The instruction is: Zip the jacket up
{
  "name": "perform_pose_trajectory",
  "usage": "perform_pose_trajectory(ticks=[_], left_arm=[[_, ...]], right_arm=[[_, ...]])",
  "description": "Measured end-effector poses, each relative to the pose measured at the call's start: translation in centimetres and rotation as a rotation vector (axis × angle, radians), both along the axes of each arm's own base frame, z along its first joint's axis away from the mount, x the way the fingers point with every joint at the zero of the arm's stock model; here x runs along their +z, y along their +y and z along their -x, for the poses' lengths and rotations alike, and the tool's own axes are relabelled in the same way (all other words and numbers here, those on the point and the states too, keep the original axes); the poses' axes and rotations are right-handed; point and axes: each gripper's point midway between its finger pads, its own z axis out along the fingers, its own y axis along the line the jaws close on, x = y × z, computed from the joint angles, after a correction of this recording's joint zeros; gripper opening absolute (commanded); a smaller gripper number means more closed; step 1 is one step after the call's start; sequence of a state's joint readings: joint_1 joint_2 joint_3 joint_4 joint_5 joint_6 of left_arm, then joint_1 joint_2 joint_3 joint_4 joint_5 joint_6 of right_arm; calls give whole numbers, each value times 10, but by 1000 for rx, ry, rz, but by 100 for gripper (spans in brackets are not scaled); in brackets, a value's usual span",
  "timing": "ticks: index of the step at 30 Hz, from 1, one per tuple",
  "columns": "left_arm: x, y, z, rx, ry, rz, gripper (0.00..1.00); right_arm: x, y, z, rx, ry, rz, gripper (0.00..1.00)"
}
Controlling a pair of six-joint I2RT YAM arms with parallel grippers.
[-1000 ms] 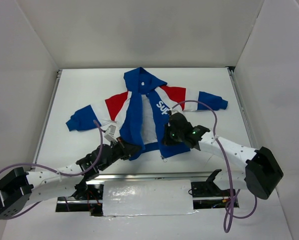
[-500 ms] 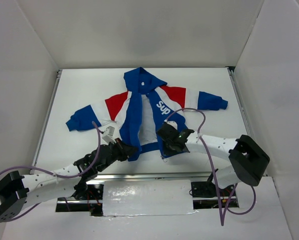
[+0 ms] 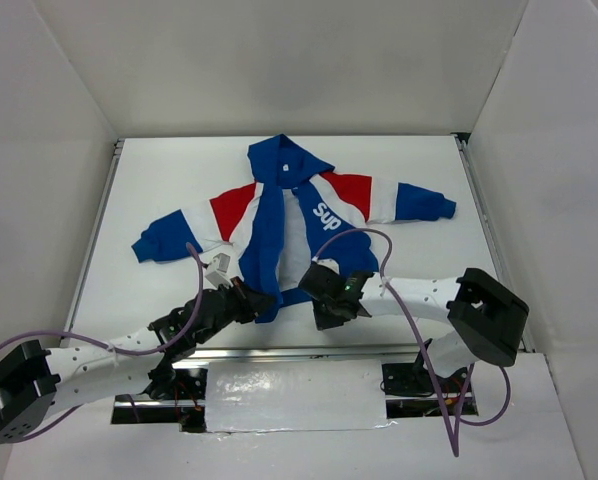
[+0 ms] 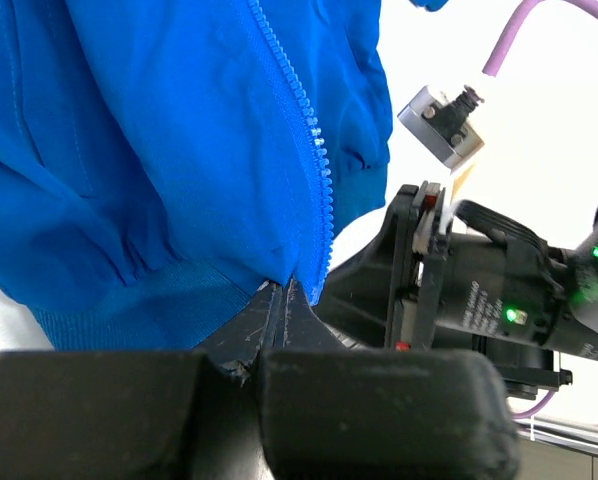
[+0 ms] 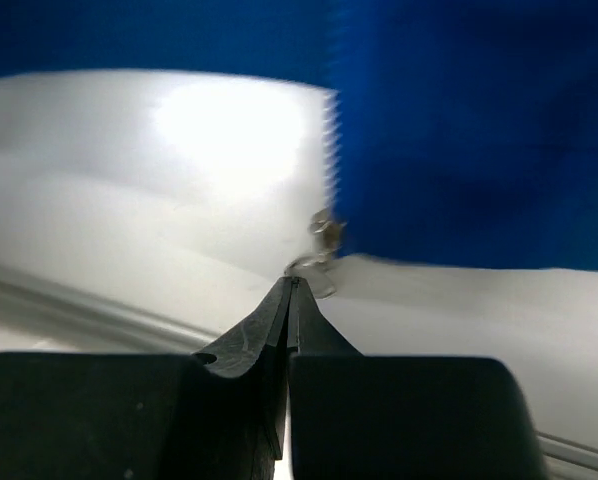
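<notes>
Jacket open on the worktop: the jacket (image 3: 269,230) lies flat near the middle of the white worktop (image 3: 159,180). Its blue hood (image 3: 284,160) points away from the arms. Its red, white and blue sleeves (image 3: 164,240) are spread out to either side. The front is unzipped, and the white lining (image 3: 297,245) shows between the two blue front panels. White lettering (image 3: 326,213) runs down the panel on the right arm's side.

Both arms reach in to the jacket's bottom hem. The left tool (image 4: 282,300) has its fingers pressed together on the jacket's hem, at the lower end of the blue zipper teeth (image 4: 304,130). That is the front edge on the left arm's side, and the fabric rises away from the pinch in folds.

The right tool (image 5: 297,285) sits at the lower corner of the opposite front panel, just beside the hem. Its fingers are together, and their tips touch the small metal zipper pull (image 5: 319,250) that hangs at the foot of that panel's teeth. The right wrist view is blurred, so it cannot be told whether the pull is actually nipped between the fingers.

A purple cable (image 3: 354,235) arcs from the right arm over the lower part of the jacket's lettered panel. The two tools are near each other along the hem, with the open gap of lining between them.
</notes>
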State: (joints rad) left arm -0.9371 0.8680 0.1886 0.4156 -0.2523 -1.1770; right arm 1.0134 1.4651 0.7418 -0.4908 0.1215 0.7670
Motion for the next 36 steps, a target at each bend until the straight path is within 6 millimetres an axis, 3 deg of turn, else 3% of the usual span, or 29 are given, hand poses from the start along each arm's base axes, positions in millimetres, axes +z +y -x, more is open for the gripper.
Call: perform_pose_trajectory(ticks=[5,8,9,13,16,17,18,21,23,25,26,27,29,36], left_arm=[[-3,1,1,1,7,-11,0],[-5,3,1,0,12,-20,0],[-5,3,2,1,13,-22,0],[-4,5,2,5,11,-24,0],[-3,7,3,8,9,-27,0],[-4,8,2,10,7,-32,0],[-4,10,2,11,4,-39,0],[-7,13,1,18,11,-57,0],[-10,15,0,25,20,-69,0],[-13,17,0,30,27,-76,0],[-13,18,-1,33,28,-79,0],[-14,19,-1,36,31,-81,0],[-15,20,-2,40,35,-86,0],[-18,23,-2,43,45,-96,0]], right_arm=[[6,24,8,47,34,-102,0],[12,35,11,72,51,-156,9],[14,39,11,79,55,-172,16],[22,47,8,92,43,-199,25],[30,45,2,84,7,-206,35],[33,43,-1,80,-6,-208,43],[37,40,-6,70,-24,-209,58],[43,24,-25,15,-82,-180,61],[42,10,-36,-32,-110,-134,60],[39,-4,-41,-65,-126,-75,50],[37,-10,-42,-79,-131,-47,40],[35,-17,-43,-99,-136,-17,18],[29,-27,-45,-133,-137,35,0],[5,-42,-41,-184,-94,145,0]])
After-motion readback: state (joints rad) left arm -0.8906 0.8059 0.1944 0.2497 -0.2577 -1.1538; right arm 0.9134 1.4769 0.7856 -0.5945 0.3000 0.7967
